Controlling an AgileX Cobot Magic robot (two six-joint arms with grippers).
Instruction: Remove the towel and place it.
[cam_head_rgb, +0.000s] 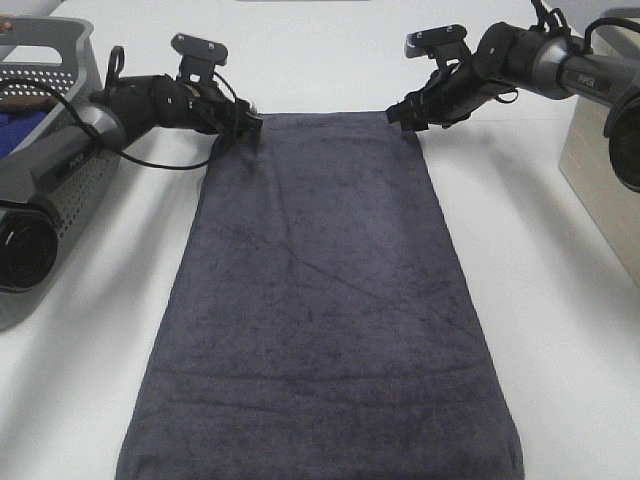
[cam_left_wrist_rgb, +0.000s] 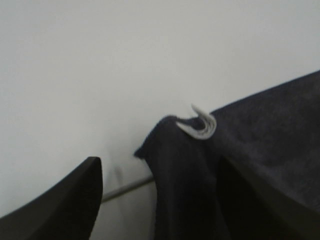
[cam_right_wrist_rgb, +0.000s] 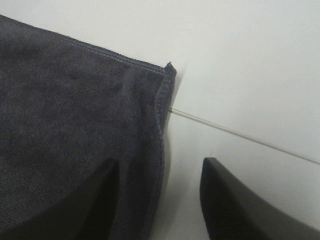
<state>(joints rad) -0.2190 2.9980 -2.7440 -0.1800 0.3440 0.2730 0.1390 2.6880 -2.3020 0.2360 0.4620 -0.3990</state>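
Exterior high shows the towel (cam_head_rgb: 320, 310) flat on the table (cam_head_rgb: 560, 330); my left pincer (cam_head_rgb: 245, 124) and right pincer (cam_head_rgb: 402, 113) straddle its far corners, jaws apart.

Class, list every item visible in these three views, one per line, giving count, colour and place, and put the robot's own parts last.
towel: one, dark charcoal grey, spread flat lengthwise down the middle of the table.
label: one, white, at the towel corner in the left wrist view.
table: one, white, under everything.
basket: one, grey, perforated, at the left edge.
blue cloth: one, inside the basket.
box: one, beige, at the right edge.
left gripper: one, black, open, at the towel's far left corner.
right gripper: one, black, open, at the far right corner.
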